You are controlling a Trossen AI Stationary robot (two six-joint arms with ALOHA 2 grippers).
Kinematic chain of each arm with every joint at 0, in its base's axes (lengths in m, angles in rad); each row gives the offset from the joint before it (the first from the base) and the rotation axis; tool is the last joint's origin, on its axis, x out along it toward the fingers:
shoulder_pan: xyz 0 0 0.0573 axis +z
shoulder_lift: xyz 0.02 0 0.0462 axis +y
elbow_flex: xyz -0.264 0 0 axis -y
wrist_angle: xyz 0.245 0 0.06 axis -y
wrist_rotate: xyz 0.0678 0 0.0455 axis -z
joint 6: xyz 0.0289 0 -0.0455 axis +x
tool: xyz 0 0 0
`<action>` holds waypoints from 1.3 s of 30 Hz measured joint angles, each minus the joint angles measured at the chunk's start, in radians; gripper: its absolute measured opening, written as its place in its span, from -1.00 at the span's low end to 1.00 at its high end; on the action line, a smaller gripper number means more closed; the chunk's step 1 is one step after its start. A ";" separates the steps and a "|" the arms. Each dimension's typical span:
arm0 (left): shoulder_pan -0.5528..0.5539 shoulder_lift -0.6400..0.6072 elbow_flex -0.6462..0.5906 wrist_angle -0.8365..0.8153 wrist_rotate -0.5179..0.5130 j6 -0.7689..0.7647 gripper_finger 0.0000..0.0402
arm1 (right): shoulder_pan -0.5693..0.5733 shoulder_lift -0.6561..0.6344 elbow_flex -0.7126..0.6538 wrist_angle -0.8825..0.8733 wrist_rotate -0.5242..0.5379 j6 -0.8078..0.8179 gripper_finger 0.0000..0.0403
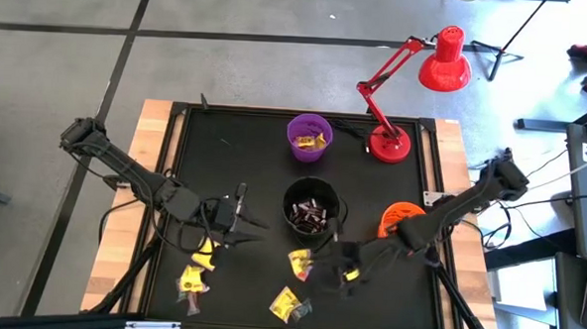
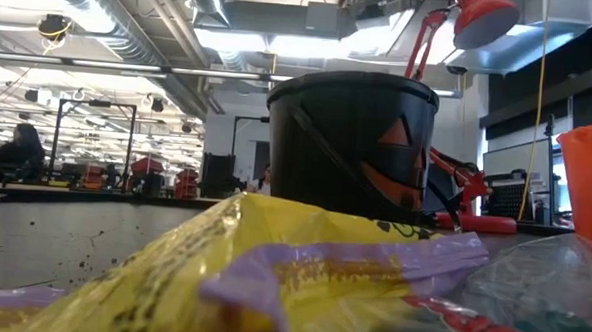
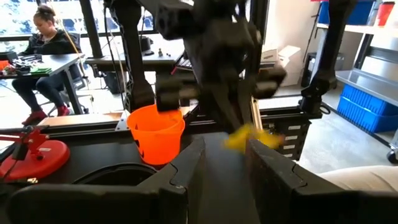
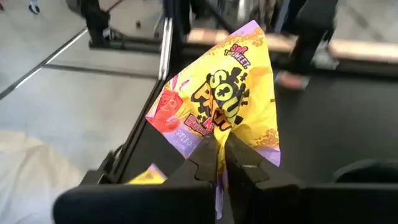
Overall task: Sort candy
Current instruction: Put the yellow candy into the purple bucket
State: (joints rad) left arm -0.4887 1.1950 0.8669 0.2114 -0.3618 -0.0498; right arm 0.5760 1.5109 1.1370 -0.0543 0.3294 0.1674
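The left gripper (image 3: 222, 163) had its two dark fingers (image 3: 186, 168) parted with nothing between them. Straight ahead the right gripper (image 3: 239, 127) hung down, clamped on a yellow candy packet (image 3: 249, 137). An orange bowl (image 3: 157, 132) sat on the black tabletop (image 3: 93, 158), with a red lamp base (image 3: 34, 155) off to one side. A seated person (image 3: 40, 53) was at a desk past the table.

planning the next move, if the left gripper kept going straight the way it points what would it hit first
Likely the right gripper, which hangs straight ahead of the left gripper, shut on a yellow candy packet. The orange bowl sits off to one side. Depth is hard to judge.
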 joint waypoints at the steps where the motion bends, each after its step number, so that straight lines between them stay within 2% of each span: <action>1: 0.000 0.000 0.000 -0.001 -0.001 -0.001 -0.48 | 0.000 -0.018 0.000 0.001 0.010 -0.018 -0.92; 7: 0.000 0.011 0.000 -0.011 -0.005 -0.009 -0.48 | -0.009 -0.104 0.000 -0.001 0.104 -0.102 -0.97; 14: -0.001 0.052 0.000 -0.017 -0.022 -0.019 -0.48 | -0.097 -0.146 0.000 -0.028 0.104 -0.112 -0.98; 18: -0.001 0.074 0.000 -0.019 -0.022 -0.020 -0.48 | -0.177 -0.148 0.000 -0.058 0.085 -0.112 -0.98; 30: -0.001 0.077 0.000 -0.050 -0.022 -0.022 -0.48 | -0.425 -0.172 -0.001 -0.098 -0.068 -0.109 -0.98; 34: -0.001 0.077 0.000 -0.062 -0.022 -0.026 -0.48 | -0.456 -0.263 -0.062 -0.075 -0.073 -0.109 -0.99; 39: 0.000 0.077 0.000 -0.066 -0.023 -0.026 -0.48 | -0.483 -0.433 -0.249 0.025 -0.056 -0.053 -0.99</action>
State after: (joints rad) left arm -0.4889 1.2720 0.8673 0.1452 -0.3843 -0.0753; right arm 0.0931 1.0782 0.8880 -0.0295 0.2736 0.1144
